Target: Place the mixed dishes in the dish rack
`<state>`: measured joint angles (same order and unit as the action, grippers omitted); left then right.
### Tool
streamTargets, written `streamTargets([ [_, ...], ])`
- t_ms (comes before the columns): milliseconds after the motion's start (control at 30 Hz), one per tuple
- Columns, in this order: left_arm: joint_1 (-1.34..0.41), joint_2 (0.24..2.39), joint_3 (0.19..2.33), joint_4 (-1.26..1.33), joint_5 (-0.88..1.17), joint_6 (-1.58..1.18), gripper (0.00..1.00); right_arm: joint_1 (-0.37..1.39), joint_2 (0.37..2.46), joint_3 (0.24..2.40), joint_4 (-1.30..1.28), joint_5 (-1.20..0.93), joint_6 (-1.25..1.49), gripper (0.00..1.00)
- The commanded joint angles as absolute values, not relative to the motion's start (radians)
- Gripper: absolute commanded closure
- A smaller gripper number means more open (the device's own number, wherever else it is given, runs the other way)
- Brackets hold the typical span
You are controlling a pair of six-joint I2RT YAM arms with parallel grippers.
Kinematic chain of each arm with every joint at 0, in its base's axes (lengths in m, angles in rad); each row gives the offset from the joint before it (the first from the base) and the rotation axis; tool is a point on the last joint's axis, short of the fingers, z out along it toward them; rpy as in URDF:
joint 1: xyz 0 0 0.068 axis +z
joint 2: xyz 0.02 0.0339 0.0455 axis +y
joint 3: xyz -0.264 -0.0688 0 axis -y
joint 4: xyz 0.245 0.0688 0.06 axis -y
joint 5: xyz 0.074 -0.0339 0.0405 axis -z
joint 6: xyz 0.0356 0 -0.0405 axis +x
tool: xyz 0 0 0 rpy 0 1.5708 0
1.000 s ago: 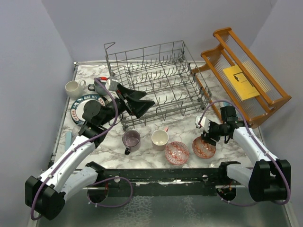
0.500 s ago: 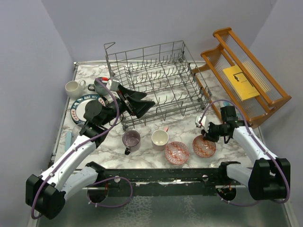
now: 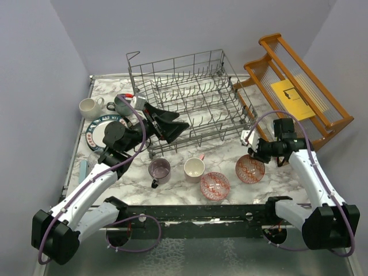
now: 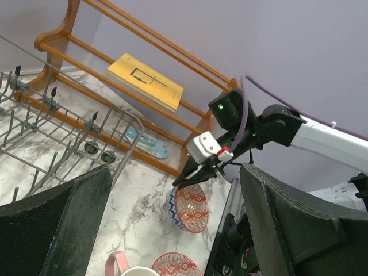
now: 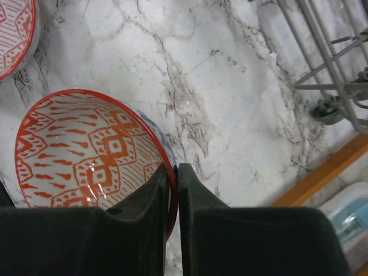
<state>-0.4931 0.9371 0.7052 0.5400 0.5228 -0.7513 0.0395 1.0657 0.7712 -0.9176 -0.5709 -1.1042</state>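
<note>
My right gripper [image 3: 257, 154] is shut on the far rim of a red-and-white patterned bowl [image 3: 249, 169], which hangs tilted just above the marble. In the right wrist view the rim of this bowl [image 5: 86, 149] sits pinched between the fingers of the right gripper [image 5: 173, 169]. A second patterned bowl [image 3: 215, 185] lies flat to its left. The cream mug [image 3: 194, 168] and the purple mug [image 3: 159, 170] stand in front of the grey wire dish rack [image 3: 190, 98]. The white mug [image 3: 89, 106], grey-green mug [image 3: 122, 104] and patterned plate [image 3: 102, 129] sit at the left. My left gripper [image 3: 172, 127] hovers wide open and empty over the rack's near-left corner.
An orange-brown wooden slatted rack [image 3: 299, 86] with a yellow booklet [image 3: 290, 99] stands at the back right, close behind the right arm. A light blue object [image 4: 144, 144] lies at its foot. Grey walls close in on both sides.
My right gripper closed on the bowl's rim, then raised and tilted the bowl, drawing back toward the wooden rack. The left arm barely moved.
</note>
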Motion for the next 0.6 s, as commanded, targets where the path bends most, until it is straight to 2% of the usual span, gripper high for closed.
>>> streamTargets([
  [0,-0.5,0.94,0.712,0.586,0.507,-0.757,0.04,0.039,1.033,0.875,-1.027,-0.623,-1.089,0.99],
  [267,-0.505,0.952,0.714,0.598,0.506,-0.766,0.04,0.04,1.027,1.037,-1.156,-0.715,-1.069,0.99],
  [567,-0.545,0.967,0.746,0.542,0.465,-0.731,0.05,0.04,1.085,1.311,-1.279,-0.879,-1.006,0.99],
])
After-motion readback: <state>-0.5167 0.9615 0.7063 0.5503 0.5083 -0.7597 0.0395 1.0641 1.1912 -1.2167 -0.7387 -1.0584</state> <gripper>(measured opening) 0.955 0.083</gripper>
